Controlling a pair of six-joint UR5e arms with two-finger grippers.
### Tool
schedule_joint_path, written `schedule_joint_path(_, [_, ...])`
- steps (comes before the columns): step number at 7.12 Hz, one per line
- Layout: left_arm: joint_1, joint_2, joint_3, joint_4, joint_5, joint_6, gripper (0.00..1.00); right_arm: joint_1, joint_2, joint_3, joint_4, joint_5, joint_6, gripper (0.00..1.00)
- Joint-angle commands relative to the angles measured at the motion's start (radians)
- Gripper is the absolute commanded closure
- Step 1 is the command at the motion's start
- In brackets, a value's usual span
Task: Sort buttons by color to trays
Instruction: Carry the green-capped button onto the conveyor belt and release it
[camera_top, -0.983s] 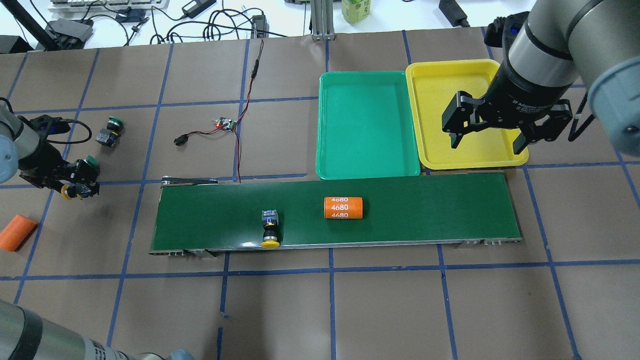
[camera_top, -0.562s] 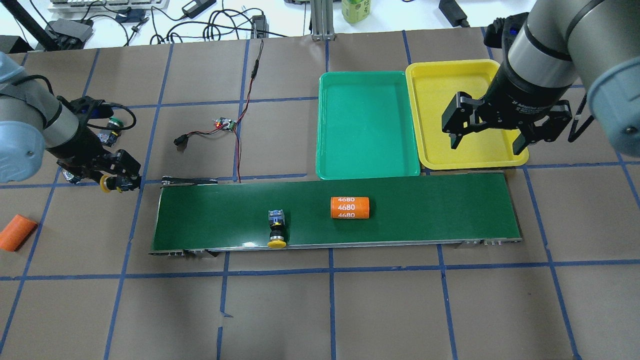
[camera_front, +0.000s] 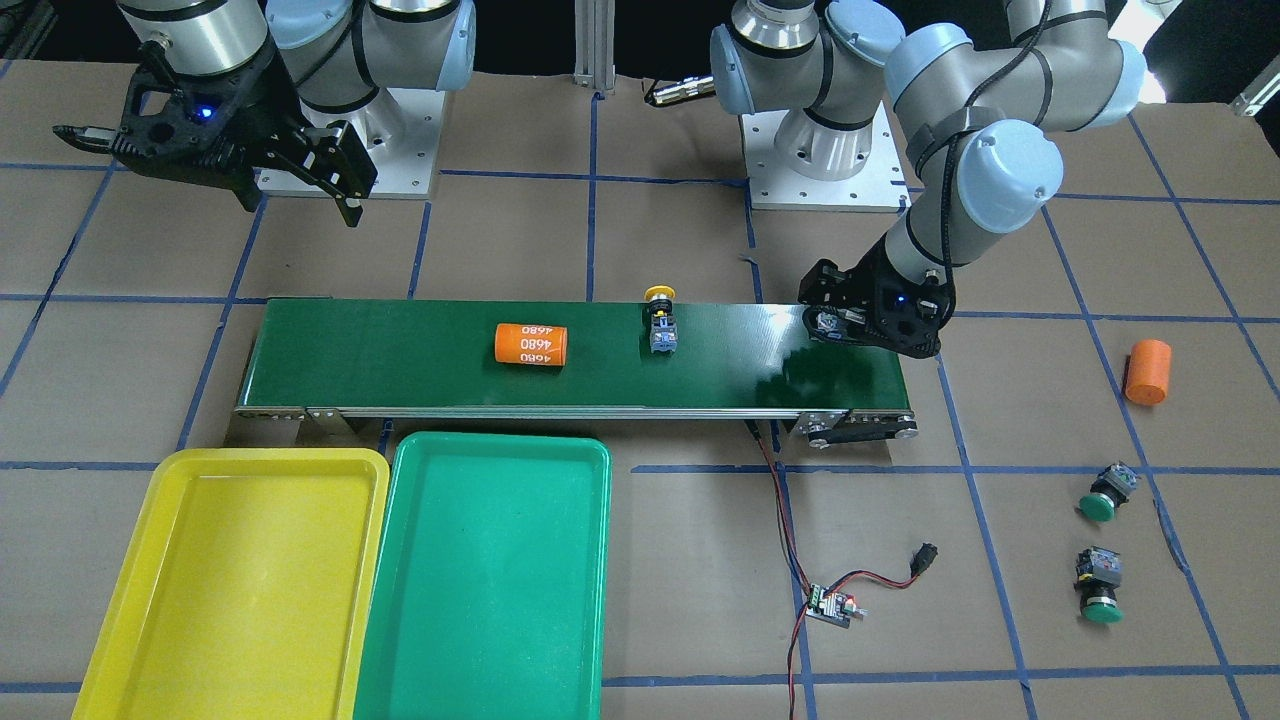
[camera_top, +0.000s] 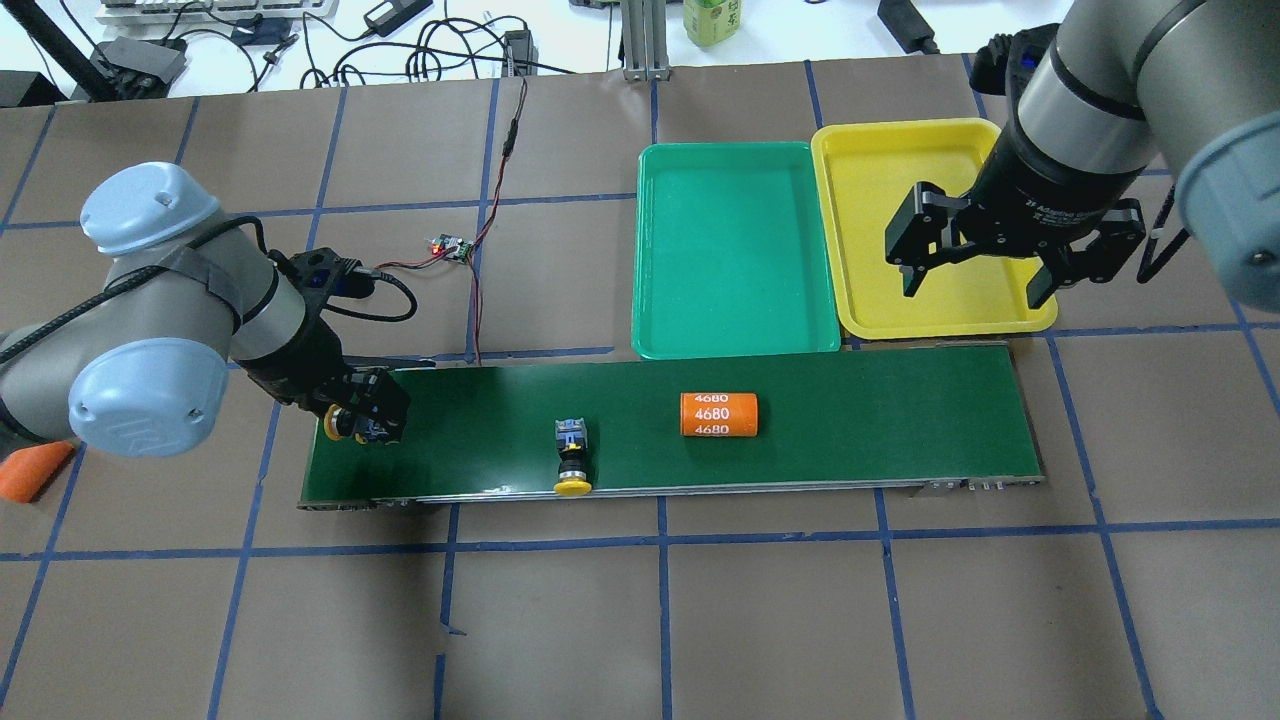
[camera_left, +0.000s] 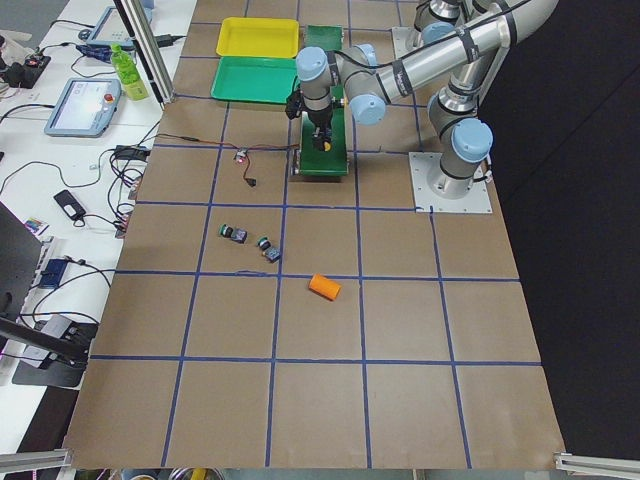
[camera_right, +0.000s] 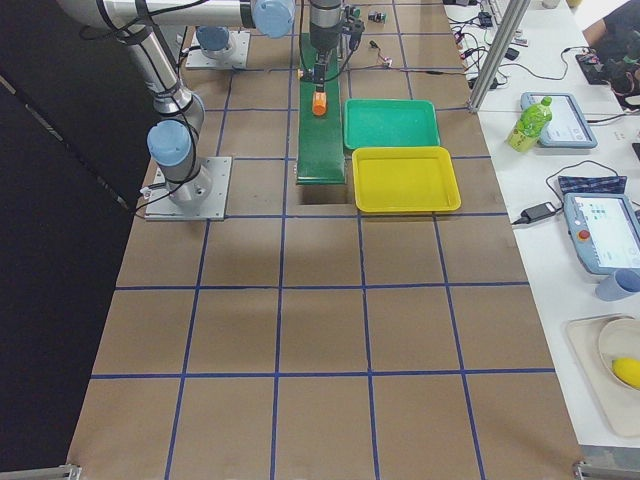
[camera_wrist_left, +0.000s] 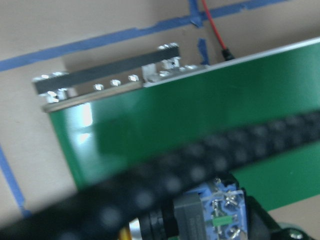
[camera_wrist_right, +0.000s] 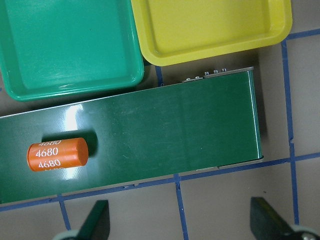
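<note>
One yellow button, clenched in the left gripper, has arrived over the conveyor belt's left end, likely for release; the right gripper hangs spread, empty.

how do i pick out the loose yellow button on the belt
Find the long dark-green conveyor belt. Between the orange cylinder marked 4680 and the left pincer lies the loose yellow button on its side, cap at the belt's edge. Unlike the held yellow button, nothing grips it.
</note>
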Motion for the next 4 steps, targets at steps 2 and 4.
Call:
schedule_joint_path(2, [-0.017,-0.018,-0.024,0.091,-0.009,-0.109,0.00,0.000,-0.001,0.002,0.001,-0.004,0.001,0.00])
schedule_joint_path(4, [-0.003,-0.016,0.107,-0.005,-0.001,-0.192,0.00,0.000,0.001,0.002,-0.001,-0.001,0.001,0.00])
